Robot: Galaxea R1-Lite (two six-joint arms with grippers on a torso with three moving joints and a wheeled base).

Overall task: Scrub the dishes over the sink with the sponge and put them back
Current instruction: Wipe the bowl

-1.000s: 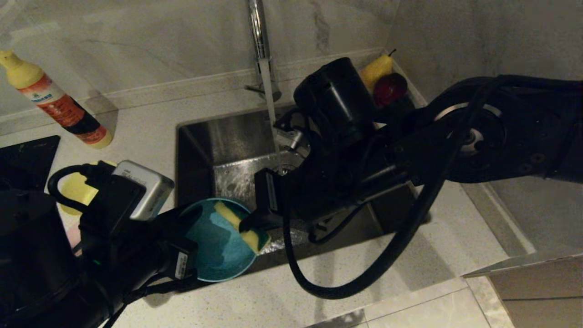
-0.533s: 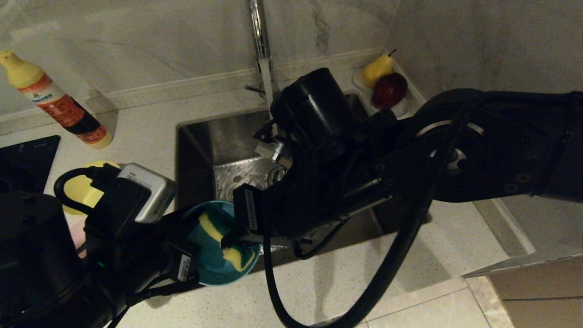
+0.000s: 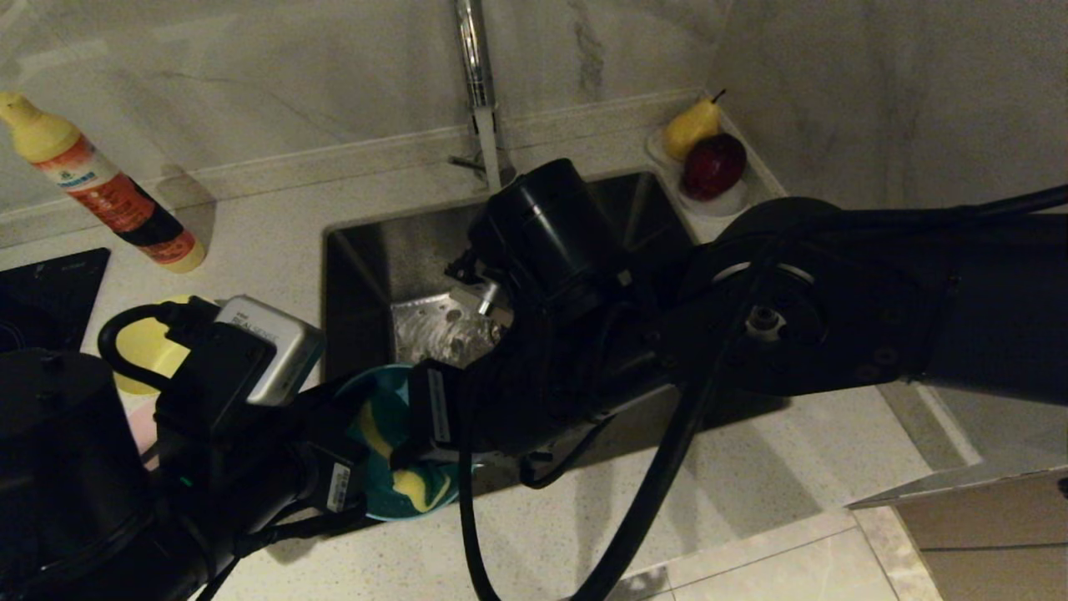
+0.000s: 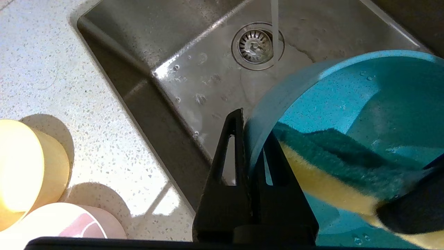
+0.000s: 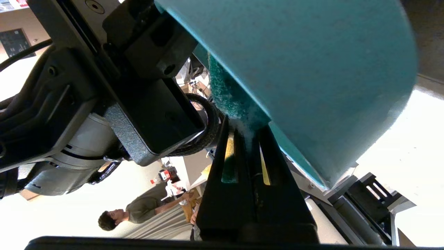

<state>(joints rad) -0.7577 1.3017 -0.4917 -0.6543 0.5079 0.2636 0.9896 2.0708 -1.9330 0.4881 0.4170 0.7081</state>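
Light-blue round plastic bowl point(image 4: 347, 93), lower left of head frame over steel sink point(image 3: 367, 250), pinched at rim by left gripper point(image 4: 249, 139) fingers. Light, stiff, wet, probably slippery; best gripped at rim. Soft yellow-green sponge point(image 4: 329, 166) pinched by right gripper point(image 5: 248, 142) inside. Bowl bottom hidden.

Head view dim, arms nearly black against the pale countertop point(image 3: 275, 225), shadows falling toward the robot. Left wrist view bright, with glare on the yellow bowl point(image 4: 20, 166). Right wrist view blown out white behind, the blue bowl point(image 5: 312, 69) soft and blurred.
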